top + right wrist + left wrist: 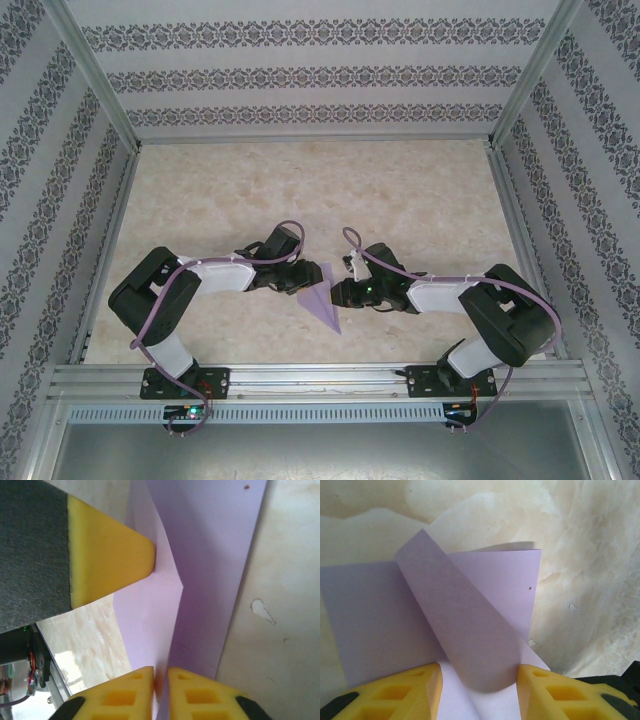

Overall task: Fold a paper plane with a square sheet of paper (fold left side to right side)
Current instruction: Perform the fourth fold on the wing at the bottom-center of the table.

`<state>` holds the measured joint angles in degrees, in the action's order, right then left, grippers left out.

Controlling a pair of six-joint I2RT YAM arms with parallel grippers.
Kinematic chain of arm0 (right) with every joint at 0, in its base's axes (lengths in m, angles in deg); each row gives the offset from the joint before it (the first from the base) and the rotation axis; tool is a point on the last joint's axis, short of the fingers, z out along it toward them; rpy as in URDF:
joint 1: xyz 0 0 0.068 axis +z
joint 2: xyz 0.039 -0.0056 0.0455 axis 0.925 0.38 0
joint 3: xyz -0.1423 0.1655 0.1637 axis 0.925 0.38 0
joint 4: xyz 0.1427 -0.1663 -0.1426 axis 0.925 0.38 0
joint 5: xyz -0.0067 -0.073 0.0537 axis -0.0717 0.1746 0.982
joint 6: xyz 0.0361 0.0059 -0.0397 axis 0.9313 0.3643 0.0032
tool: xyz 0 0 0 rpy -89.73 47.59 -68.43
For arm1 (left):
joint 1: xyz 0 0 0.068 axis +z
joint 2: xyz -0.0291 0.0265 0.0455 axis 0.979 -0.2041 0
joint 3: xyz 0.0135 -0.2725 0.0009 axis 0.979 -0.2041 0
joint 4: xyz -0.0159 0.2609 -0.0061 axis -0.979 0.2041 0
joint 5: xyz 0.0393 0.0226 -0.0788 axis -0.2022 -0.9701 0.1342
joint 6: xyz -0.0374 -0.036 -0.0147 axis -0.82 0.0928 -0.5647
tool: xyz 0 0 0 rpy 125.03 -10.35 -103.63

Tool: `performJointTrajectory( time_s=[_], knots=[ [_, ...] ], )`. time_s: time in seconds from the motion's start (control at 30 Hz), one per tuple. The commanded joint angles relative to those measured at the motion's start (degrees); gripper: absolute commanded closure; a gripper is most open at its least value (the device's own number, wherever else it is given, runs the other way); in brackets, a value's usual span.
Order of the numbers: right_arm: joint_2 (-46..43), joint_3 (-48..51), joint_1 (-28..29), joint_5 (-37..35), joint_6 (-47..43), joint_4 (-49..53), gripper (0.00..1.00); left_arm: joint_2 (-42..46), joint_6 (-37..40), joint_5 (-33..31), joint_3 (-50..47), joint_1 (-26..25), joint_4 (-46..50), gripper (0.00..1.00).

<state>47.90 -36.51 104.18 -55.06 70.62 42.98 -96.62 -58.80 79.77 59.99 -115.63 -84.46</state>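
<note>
The lavender sheet of paper (pixel 322 300) lies mid-table between both arms, partly folded into a narrow shape whose point faces the near edge. My left gripper (pixel 296 283) rests on its left side. In the left wrist view the left gripper (pixel 479 680) stands open, its yellow fingers (pixel 410 690) down on the sheet, and a curled flap (pixel 465 630) arches between them without being pinched. My right gripper (pixel 340 293) meets the sheet from the right. In the right wrist view the right gripper (pixel 161 677) is slightly open around a raised fold of the paper (pixel 210 555). The left gripper's fingertip (pixel 112 555) presses nearby.
The marbled tabletop (pixel 300 190) stretches beyond the paper toward the patterned back wall. A metal rail (pixel 320 378) runs along the near edge by the arm bases. Patterned side walls (pixel 50 200) close in on both sides. A small white chip (pixel 262 610) marks the table.
</note>
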Motion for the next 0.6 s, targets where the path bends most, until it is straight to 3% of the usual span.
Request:
performJointTrajectory(
  time_s=[0.0, 0.57],
  knots=[
    [0.8, -1.2, 0.0, -0.2, -0.7, 0.4, 0.92, -1.3, -0.4, -1.5, 0.0, -0.6, 3.2, 0.56],
    [3.1, -3.2, 0.0, -3.0, -3.2, 5.0, 0.94, -1.4, -0.2, -1.6, 0.2, -0.6, 3.6, 0.56]
  ],
)
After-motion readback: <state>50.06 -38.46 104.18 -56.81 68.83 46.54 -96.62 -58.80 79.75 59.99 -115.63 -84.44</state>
